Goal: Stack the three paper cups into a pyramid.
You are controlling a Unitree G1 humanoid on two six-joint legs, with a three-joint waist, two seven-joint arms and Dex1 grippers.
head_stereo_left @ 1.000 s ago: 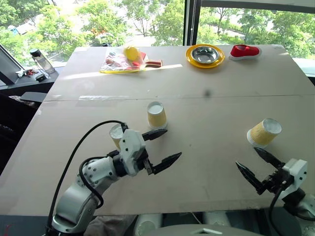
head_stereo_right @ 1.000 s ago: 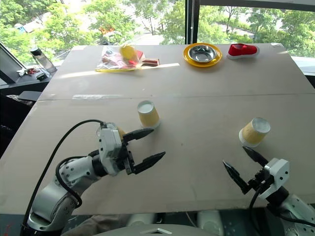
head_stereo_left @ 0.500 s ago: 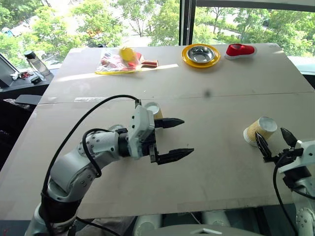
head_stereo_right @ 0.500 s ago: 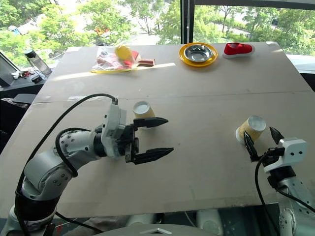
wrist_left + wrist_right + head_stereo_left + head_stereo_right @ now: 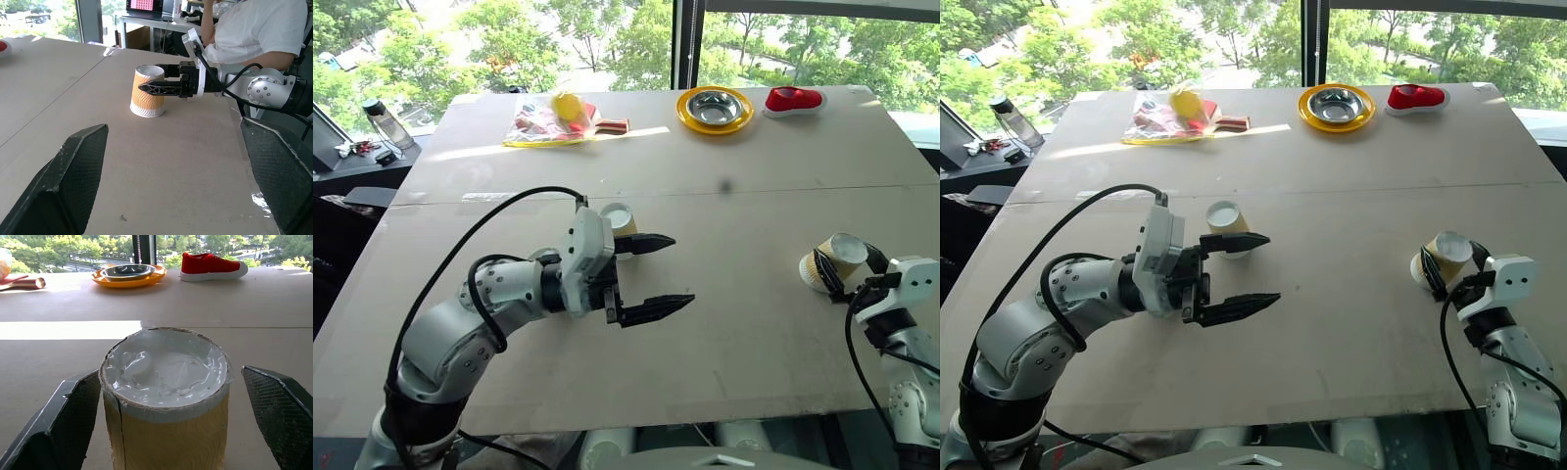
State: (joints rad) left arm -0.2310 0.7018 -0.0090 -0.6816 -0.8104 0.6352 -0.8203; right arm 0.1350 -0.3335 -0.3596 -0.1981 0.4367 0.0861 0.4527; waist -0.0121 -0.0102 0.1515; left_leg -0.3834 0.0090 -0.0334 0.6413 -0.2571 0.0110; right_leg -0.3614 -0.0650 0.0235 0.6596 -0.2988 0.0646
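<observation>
Left eye view: the left gripper hangs open beside an upside-down yellow-tan ribbed paper cup mid-counter. Left wrist view: the open right gripper straddles another such cup. Right wrist view: both fingers flank that cup.

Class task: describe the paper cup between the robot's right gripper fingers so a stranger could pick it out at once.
On the large tan table, look near the right edge. There a small yellow-tan ribbed paper cup stands upside down, white base up, with the open right gripper straddling it. Another such cup stands mid-table.
</observation>
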